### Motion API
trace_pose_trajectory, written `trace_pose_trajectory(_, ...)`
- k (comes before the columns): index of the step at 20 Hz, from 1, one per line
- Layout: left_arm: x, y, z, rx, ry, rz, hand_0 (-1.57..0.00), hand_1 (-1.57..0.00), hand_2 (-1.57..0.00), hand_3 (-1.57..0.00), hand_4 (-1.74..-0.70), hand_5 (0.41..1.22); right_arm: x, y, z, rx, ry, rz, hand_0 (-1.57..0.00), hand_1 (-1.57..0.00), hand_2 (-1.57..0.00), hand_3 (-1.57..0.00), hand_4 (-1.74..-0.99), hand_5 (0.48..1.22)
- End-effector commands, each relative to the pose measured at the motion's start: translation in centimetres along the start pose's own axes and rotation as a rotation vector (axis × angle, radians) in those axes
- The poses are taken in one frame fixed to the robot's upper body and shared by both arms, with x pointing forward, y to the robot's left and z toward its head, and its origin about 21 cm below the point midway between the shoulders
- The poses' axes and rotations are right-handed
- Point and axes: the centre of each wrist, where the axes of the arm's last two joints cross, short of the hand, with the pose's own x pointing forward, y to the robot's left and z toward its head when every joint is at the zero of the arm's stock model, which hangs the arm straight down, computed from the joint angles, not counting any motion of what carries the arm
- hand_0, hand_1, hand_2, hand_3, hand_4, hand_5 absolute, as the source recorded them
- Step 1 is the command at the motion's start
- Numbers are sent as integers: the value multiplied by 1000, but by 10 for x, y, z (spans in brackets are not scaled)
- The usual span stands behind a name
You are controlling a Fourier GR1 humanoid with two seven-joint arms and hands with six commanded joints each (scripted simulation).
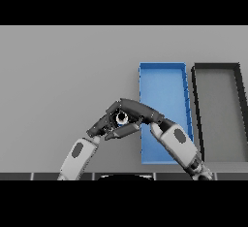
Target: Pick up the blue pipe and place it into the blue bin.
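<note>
The blue pipe (121,118) shows only as a small round end, held above the table just left of the blue bin (162,88). My right hand (140,112) comes in from the lower right across the bin's near right corner. It is shut on the pipe, with fingers over it and the thumb under it. My left hand (102,124) comes in from the lower left, and its straight fingers rest against the pipe's left side and meet the right hand's fingertips. Most of the pipe's body is hidden by the two hands.
A dark grey bin (218,114) stands directly right of the blue bin, parallel to it. Both bins run from mid-table toward the front edge. Grey table (63,71) stretches to the left and the far side.
</note>
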Motion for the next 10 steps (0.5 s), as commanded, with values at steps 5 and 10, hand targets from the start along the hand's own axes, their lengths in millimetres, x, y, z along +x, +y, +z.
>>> trace_pose_trajectory(5, 1, 1, -3, 5, -12, 5, -1571, -1571, -1571, -1437, -1722, 1221, 1, 3, 1, 7, -22, 28, -1478, -1478, -1482, -1400, -1692, 1071)
trace_pose_trajectory(10, 4, 6, -2, 13, -20, -26, -1571, -1571, -1571, -1422, -1731, 1221, 1, 7, 0, -22, -53, 1, -1540, -1540, -1542, -1515, -1725, 1172)
